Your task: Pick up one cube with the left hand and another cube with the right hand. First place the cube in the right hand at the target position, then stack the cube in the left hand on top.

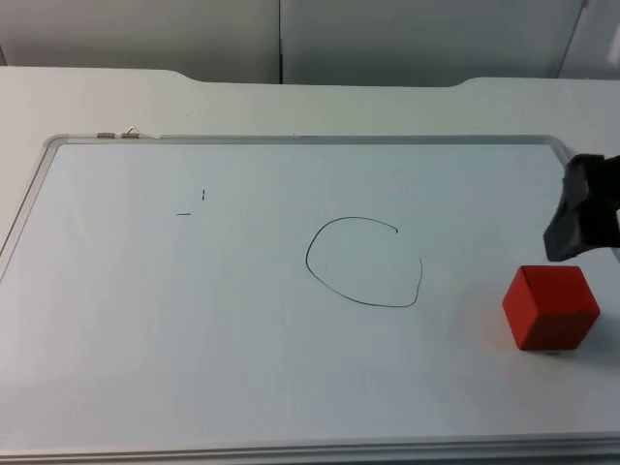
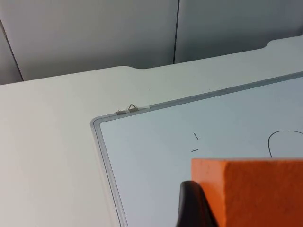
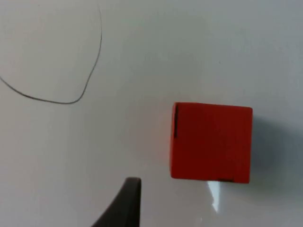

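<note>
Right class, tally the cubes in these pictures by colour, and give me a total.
Red cube: 1, lying on the whiteboard near the right gripper.
Orange cube: 1, held in the left gripper.
Total: 2 cubes.

A cube (image 1: 550,307) lies on the whiteboard (image 1: 194,339), right of the drawn circle (image 1: 364,263).

A red cube (image 3: 211,142) lies on the whiteboard (image 3: 142,56) near a drawn line (image 3: 85,85).
</note>
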